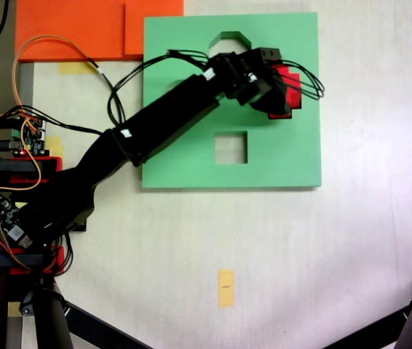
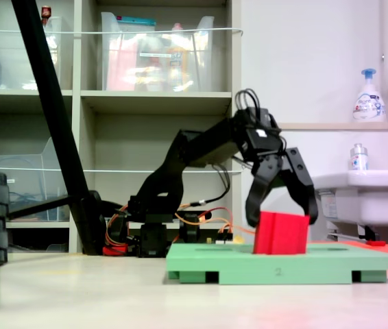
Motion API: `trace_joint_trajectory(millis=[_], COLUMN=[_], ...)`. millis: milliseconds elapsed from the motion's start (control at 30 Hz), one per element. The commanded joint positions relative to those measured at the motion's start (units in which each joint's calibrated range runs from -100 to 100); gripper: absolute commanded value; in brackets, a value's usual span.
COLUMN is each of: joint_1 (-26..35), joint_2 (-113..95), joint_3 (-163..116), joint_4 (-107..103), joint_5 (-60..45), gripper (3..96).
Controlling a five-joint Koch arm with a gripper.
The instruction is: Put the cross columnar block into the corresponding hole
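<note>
In the second exterior view the cross columnar block (image 2: pixel 281 233), matte bright red foam, is standing nearly upright with its lower part sunk into the flat green foam board (image 2: pixel 283 262). The gripper (image 2: pixel 281 214) is straddling its top, jaws spread about block-wide, fingertips (image 2: pixel 252 218) touching its upper corners. The corresponding hole is hidden beneath the block in both exterior views.

In the first exterior view we can't see the corresponding hole, hidden under gripper (image 1: pixel 275 91) & red block (image 1: pixel 287 81), upper right of centre.
</note>
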Motion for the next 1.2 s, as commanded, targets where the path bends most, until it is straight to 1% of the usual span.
trace_joint_trajectory(millis=[33, 133, 233, 333, 467, 500, 667, 733, 833, 900, 967, 1000, 1100, 1200], joint_1=[1.17, 1.22, 1.22, 1.32, 1.37, 1.37, 1.42, 1.32, 0.68, -0.54, -2.88, -4.49, -9.47, -14.36], joint_2=[-0.62, -0.06, 0.22, 0.08, -4.25, -5.37, -17.1, -25.34, -41.27, -53.28, -64.73, -69.48, -77.58, -77.44], joint_3=[2.2, 2.2, 2.1, 2.2, 2.2, 2.2, 2.2, 2.2, 2.2, 2.1, 2.0, 2.0, 1.9, 0.5], joint_4=[1.91, 1.72, 1.62, 1.62, -0.88, -0.98, -5.22, -8.3, -11.47, -13.59, -14.84, -14.75, -14.17, -18.12], joint_5=[0.05, 0.05, 0.0, 0.0, -0.05, -0.1, -0.29, -2.59, -9.23, -18.12, -31.84, -36.24, -38.83, -40.63], gripper=[36.7, 37.7, 50.7, 56.7, 82.3, 85.4, 85.7, 85.7, 85.6, 84.6, 73.8, 69.1, 60.1, 59.5])
